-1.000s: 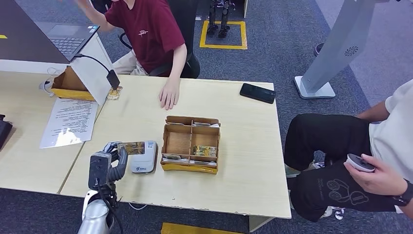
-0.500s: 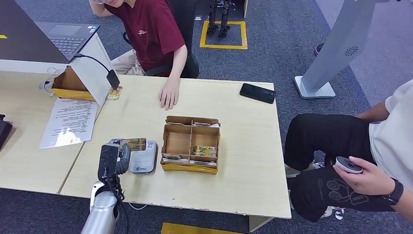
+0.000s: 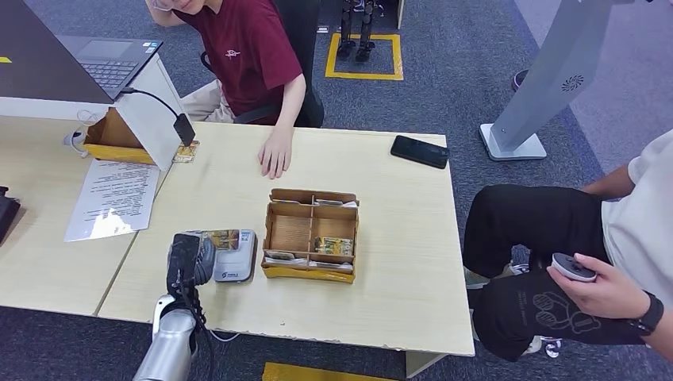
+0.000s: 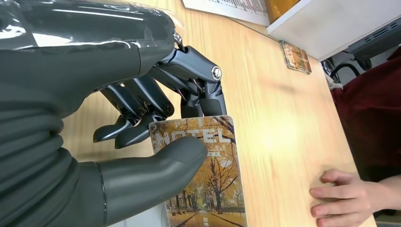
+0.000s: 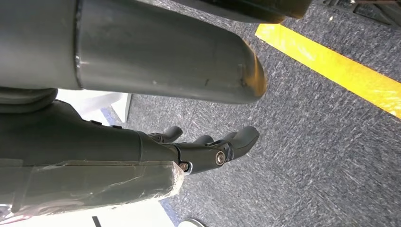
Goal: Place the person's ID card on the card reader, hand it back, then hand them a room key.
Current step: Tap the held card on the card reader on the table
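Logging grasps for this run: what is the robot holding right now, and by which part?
The left hand pinches a card printed with autumn trees, thumb on its face near one short end. The right hand hangs over the floor, holding nothing.

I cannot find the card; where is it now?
In the head view the card is held by the left hand, over the reader, just left of the box.

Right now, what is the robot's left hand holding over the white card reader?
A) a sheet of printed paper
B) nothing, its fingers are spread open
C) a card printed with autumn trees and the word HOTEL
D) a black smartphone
C: in the left wrist view the left hand pinches the autumn-tree HOTEL card between thumb and fingers, and the head view shows it over the white card reader.
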Tool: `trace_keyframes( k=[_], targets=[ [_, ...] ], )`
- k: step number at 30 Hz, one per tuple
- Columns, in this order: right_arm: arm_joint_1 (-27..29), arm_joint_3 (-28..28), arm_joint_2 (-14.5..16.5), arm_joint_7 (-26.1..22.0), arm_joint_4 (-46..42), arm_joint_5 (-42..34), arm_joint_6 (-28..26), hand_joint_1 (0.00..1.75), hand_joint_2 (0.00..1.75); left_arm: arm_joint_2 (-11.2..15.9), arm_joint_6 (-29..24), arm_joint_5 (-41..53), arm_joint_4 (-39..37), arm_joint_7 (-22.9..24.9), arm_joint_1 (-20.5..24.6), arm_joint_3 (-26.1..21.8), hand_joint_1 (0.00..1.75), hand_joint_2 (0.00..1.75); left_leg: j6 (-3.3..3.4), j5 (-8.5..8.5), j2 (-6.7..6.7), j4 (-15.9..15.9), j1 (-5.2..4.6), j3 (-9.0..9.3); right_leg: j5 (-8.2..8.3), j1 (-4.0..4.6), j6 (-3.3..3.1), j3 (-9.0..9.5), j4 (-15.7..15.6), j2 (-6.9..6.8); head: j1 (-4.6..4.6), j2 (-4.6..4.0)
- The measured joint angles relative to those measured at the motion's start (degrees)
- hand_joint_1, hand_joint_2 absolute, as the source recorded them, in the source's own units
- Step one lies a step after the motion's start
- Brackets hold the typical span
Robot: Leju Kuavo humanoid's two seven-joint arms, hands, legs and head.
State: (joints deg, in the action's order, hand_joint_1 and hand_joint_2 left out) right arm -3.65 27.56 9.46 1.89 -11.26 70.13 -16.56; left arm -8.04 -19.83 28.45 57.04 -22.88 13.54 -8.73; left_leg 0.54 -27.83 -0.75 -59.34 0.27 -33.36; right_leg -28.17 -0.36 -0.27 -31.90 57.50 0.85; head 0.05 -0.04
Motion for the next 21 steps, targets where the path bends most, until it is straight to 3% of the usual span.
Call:
trace_keyframes(
  k=[12,21],
  targets=[
    [0.0,0.3,0.0,0.0,0.0,0.5,0.0,0.00,0.00,0.6,3.6,0.7,-0.5,0.8,0.0,-0.3,1.75,1.75,0.00,0.00,-0.01,0.0,0.00,0.00,0.00,0.00,0.00,0.01,0.0,-0.01,0.01,0.00],
    [0.0,1.1,0.1,-0.3,0.0,1.1,0.0,0.00,0.00,0.9,-0.2,6.7,-1.2,2.9,0.2,-0.3,1.75,1.75,0.00,0.00,-0.01,0.0,0.00,0.00,0.00,0.00,0.00,0.01,0.0,-0.01,0.00,0.00]
  ],
)
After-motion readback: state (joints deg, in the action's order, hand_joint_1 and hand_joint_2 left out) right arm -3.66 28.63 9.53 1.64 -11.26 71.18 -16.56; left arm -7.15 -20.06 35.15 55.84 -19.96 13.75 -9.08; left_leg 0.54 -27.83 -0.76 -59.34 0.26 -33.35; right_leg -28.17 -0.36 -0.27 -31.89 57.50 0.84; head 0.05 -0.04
